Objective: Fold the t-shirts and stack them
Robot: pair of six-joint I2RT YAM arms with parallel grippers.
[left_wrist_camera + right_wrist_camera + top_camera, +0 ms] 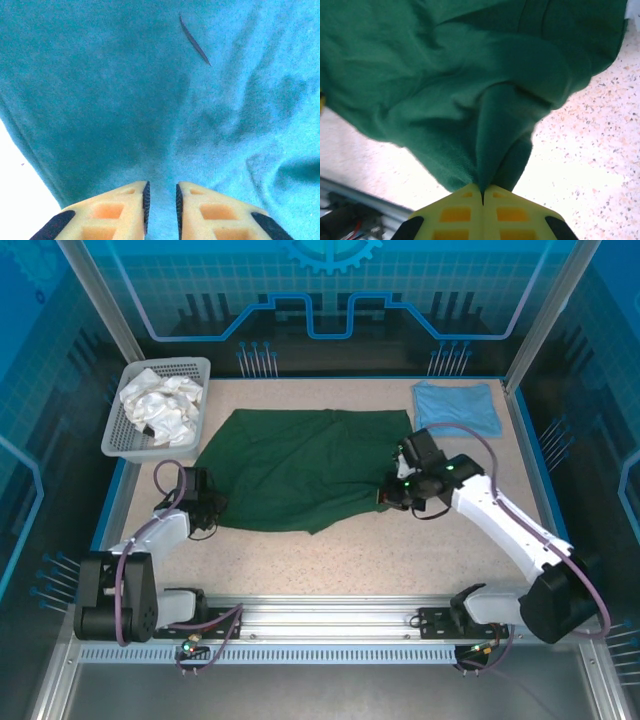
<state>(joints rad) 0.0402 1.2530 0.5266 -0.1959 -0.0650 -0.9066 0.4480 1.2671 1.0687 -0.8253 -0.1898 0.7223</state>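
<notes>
Speckled beige table (400, 550) under bright, even light, with a blue border round its edge. Behind it stands a see-through blue back panel (420, 290), printed with a grid, circuit lines and a gear. Silver metal posts (98, 300) slant up at both sides, and a ribbed metal rail (320, 618) runs along the near edge.

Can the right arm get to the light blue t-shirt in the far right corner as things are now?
Probably not at once. The right gripper is shut on a fold of the dark green t-shirt, so it would have to let go first. The light blue t-shirt lies uncovered, not far beyond it.
</notes>
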